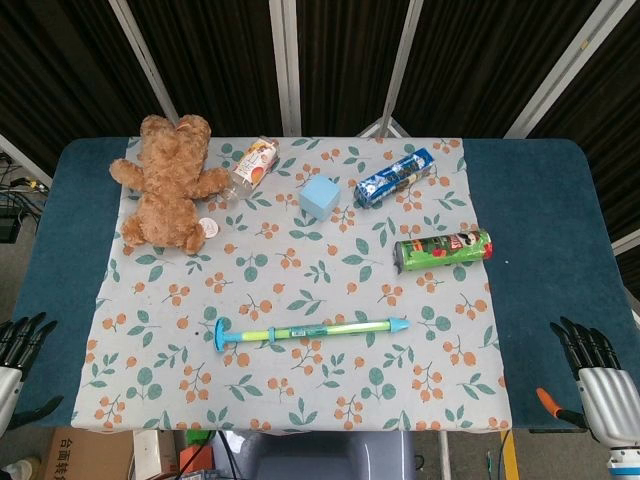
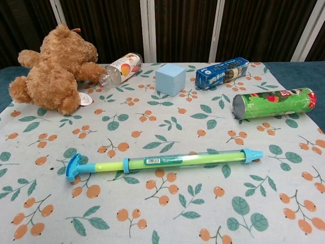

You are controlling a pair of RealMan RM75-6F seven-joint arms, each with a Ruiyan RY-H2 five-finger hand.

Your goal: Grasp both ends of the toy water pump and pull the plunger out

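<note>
Two robot hands, seen only in the head view. Left hand [image 1: 18, 355]: slim black fingers with a dull sheen, joined to a pale silver-white palm shell, mostly cut off by the frame edge. Right hand [image 1: 600, 385]: the same black segmented fingers, rounded at the tips, set into a light grey palm shell with a smooth, lengthwise-ridged surface; below it, a strip of blue at the wrist.

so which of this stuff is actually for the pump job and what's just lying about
For the job:
toy water pump
left hand
right hand

Lying about:
teddy bear
bottle
blue cube
biscuit pack
crisp tube
</note>
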